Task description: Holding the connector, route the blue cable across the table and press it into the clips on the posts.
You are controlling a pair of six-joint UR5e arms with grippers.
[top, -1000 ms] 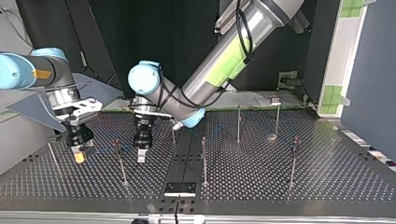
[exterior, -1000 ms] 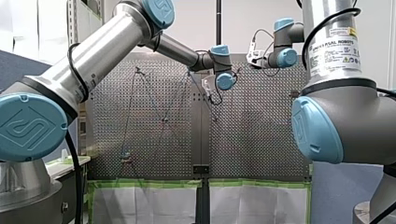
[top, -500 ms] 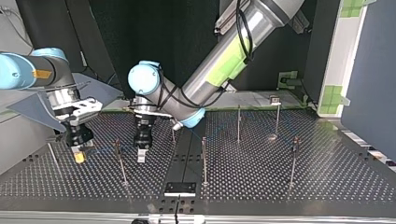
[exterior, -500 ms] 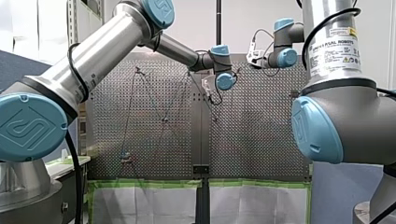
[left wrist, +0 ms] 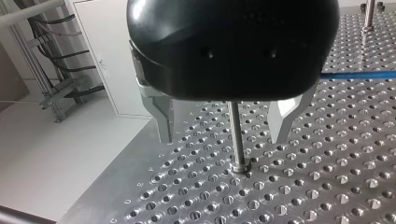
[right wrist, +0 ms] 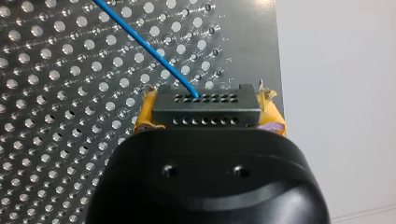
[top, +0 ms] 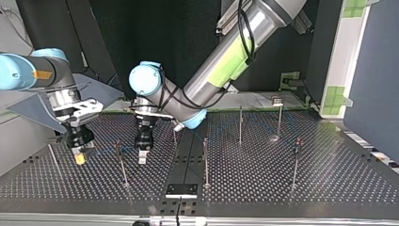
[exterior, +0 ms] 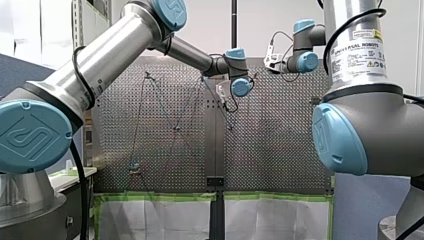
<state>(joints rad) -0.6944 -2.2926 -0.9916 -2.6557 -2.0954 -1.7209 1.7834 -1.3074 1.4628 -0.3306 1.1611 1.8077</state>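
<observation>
One connector [right wrist: 204,110] inside right pincer [right wrist: 208,113]

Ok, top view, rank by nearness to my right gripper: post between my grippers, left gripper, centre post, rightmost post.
1. Post between the grippers, view's left.
2. Left gripper, past that post.
3. Centre post, mid-table.
4. Rightmost post, far right.

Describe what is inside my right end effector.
A dark connector, clamped between the right end effector's yellow pads, with the blue cable leaving it. The black body hides its rear.
</observation>
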